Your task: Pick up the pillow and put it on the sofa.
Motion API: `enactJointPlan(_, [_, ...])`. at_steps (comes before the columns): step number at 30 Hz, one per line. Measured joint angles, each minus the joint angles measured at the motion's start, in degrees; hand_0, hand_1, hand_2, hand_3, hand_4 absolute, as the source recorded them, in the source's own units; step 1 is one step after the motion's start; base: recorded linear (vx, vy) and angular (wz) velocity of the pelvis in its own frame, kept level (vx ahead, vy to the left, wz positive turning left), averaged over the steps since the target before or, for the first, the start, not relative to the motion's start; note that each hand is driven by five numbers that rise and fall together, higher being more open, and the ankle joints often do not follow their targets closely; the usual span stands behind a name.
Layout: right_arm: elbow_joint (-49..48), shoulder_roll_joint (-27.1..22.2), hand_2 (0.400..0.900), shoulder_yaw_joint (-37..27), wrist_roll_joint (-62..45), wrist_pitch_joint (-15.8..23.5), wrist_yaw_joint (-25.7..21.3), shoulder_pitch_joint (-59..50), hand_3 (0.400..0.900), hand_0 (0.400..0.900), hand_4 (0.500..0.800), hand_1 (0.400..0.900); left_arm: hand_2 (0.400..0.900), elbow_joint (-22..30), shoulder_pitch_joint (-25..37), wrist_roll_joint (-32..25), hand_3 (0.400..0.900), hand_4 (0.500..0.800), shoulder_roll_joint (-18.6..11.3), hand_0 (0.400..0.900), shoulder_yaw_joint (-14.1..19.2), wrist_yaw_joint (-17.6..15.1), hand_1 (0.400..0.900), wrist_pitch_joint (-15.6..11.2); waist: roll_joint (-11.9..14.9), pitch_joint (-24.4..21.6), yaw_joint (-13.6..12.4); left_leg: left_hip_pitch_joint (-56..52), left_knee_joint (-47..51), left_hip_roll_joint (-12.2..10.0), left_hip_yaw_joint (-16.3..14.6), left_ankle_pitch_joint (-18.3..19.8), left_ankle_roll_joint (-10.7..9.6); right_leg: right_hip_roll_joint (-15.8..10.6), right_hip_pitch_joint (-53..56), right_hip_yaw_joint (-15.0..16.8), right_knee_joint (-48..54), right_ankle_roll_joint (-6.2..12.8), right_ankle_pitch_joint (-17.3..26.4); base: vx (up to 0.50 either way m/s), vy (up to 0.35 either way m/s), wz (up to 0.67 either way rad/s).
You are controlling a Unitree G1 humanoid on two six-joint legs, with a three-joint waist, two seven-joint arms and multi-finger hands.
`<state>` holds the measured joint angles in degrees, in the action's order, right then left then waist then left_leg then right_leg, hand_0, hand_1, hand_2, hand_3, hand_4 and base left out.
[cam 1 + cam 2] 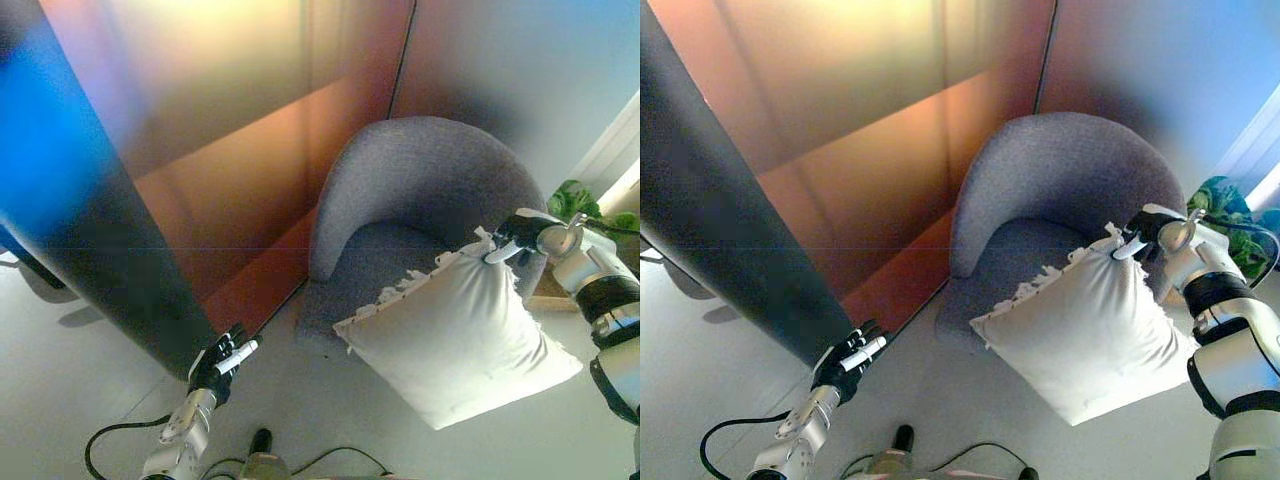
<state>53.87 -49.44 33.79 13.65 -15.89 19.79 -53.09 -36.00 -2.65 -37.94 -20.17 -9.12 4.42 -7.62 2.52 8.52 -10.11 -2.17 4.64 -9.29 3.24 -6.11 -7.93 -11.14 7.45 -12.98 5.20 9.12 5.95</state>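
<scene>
Right, biggest thing first: you've got a tall panel wall (pixel 250 150) filling the back and left, meeting the pale floor (pixel 300 400) at a slant. Next the grey sofa (pixel 420 180), really a rounded tub seat, standing against that wall with its seat bare. Then the white pillow (pixel 460 335) with a frilled edge, hanging in the air in front of the seat, its upper corner level with the sofa's right arm, its lower corner low over the floor. It does not rest on the seat.

Your right hand (pixel 515 238) is clenched on the pillow's top corner, fingers curled into the cloth, so the pickup part looks done. What's left, as I judge it: carry the pillow up and over the front edge, set it on the seat, let go.

Your left hand (pixel 222 362) is low at the left, near the foot of the wall, well apart from pillow and sofa, holding nothing; fingers look loosely straight, so released.

Smaller stuff: a green plant (pixel 580 205) behind your right arm by a bright strip at the right edge, and a bit of wooden board (pixel 553 300) showing by the sofa's right side.

Nothing lies between pillow and seat. Watch the hanging lower corner, it may catch the seat's front edge, and the right forearm is close to the sofa arm
</scene>
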Motion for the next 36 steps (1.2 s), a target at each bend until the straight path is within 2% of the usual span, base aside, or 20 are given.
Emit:
enactJointPlan(4, [0.3,0.0,0.400,0.3,-0.6,-2.7,-0.9,-2.0,0.400,0.400,0.500,0.400,0.900,1.1,0.0,0.0,0.900,0.800,-0.5,0.900,-0.4,0.1,0.900,0.0,0.3,0.2,-1.2,1.4,0.0,-0.5,0.4,-0.3,-0.4,0.8,-1.3,0.0,0.0,-0.15,0.0,-0.18,-0.151,-0.04])
enactJointPlan(7, [1.9,0.3,0.400,2.3,-3.0,-3.9,-5.3,-4.1,0.400,0.400,0.500,0.400,0.900,1.7,1.5,-0.2,0.900,0.800,-2.1,0.900,-2.0,0.2,0.900,-0.1,1.2,0.6,-1.5,5.5,-0.1,-1.3,1.5,-2.6,-0.9,1.8,-5.2,-0.1,-0.2,-1.03,0.7,-0.33,-0.132,-0.08])
enactJointPlan(11, [2.3,0.3,0.400,2.4,-6.6,-5.9,-10.3,-5.5,0.400,0.400,0.500,0.400,0.900,1.9,4.4,-0.3,0.900,0.800,-2.9,0.900,-2.4,-0.4,0.900,-0.1,2.6,1.8,-1.5,9.3,-0.1,-1.8,2.1,-2.8,-1.2,2.4,-8.9,-0.2,-0.2,-1.39,1.6,-0.10,-0.044,-0.02])
enactJointPlan(14, [2.4,0.3,0.400,2.4,-7.2,-6.1,-11.2,-7.0,0.400,0.400,0.500,0.400,0.900,3.2,5.4,-0.5,0.900,0.800,-3.5,0.900,-2.4,-0.9,0.900,-0.7,3.2,3.7,-1.5,9.3,-0.1,-1.8,2.1,-2.8,-1.3,2.4,-8.9,-0.2,-0.2,-1.39,1.6,-0.04,0.009,0.01])
enactJointPlan(18, [3.2,0.3,0.400,2.5,-7.3,-6.2,-13.9,-9.8,0.400,0.400,0.500,0.400,0.900,3.2,7.4,-0.7,0.900,0.800,-4.3,0.900,-2.9,-1.5,0.900,-1.4,2.7,6.0,-1.4,10.5,-0.1,-1.8,2.2,-2.8,-1.3,2.4,-10.0,-0.3,-0.2,-1.39,1.8,-0.09,0.030,0.00])
enactJointPlan(19, [3.9,0.4,0.608,2.5,-7.3,-6.3,-15.0,-10.5,0.608,0.608,0.625,0.608,0.900,3.3,7.9,-0.7,0.900,0.800,-4.4,0.900,-3.1,-1.5,0.900,-1.4,2.4,6.7,-1.4,10.7,-0.1,-1.7,2.2,-2.8,-1.3,2.3,-10.2,-0.3,-0.2,-1.39,1.9,-0.08,0.028,-0.02])
enactJointPlan(20, [4.6,0.5,0.900,2.5,-7.3,-6.2,-16.7,-11.0,0.900,0.900,0.800,0.900,0.900,3.3,8.3,-1.0,0.900,0.800,-4.5,0.900,-3.2,-1.5,0.900,-1.4,2.1,7.0,-1.6,11.1,-0.1,-1.7,2.3,-2.8,-1.3,2.3,-10.6,-0.3,-0.2,-1.40,1.9,-0.07,0.021,-0.01])
enactJointPlan(26, [4.8,0.6,0.900,2.5,-7.3,-6.7,-21.8,-12.2,0.900,0.900,0.800,0.900,0.900,3.3,9.2,-1.3,0.900,0.800,-4.6,0.900,-3.2,-2.1,0.900,-2.2,1.0,8.2,-2.7,11.4,-0.1,-1.6,2.3,-3.1,-1.4,2.3,-11.3,-0.1,-0.2,-1.39,1.8,-0.01,0.002,0.00])
enactJointPlan(28, [4.9,0.6,0.900,2.5,-7.3,-6.9,-22.0,-12.7,0.900,0.900,0.800,0.900,0.900,3.3,9.4,-1.3,0.900,0.800,-4.6,0.900,-3.2,-2.1,0.900,-2.5,1.0,8.2,-2.8,11.4,-0.1,-1.6,2.4,-4.3,-1.2,2.3,-11.1,-0.1,-0.2,-1.37,1.7,0.00,0.000,0.00])
enactJointPlan(36, [6.6,0.6,0.900,2.4,-7.3,-7.5,-23.2,-14.3,0.900,0.900,0.800,0.900,0.900,3.4,11.2,-1.3,0.900,0.800,-4.8,0.900,-3.2,-2.1,0.900,-2.6,1.6,8.6,-2.7,10.7,-0.1,-1.6,2.6,-4.3,-1.3,2.3,-10.1,-0.3,-0.2,-1.39,1.6,0.00,0.000,0.00])
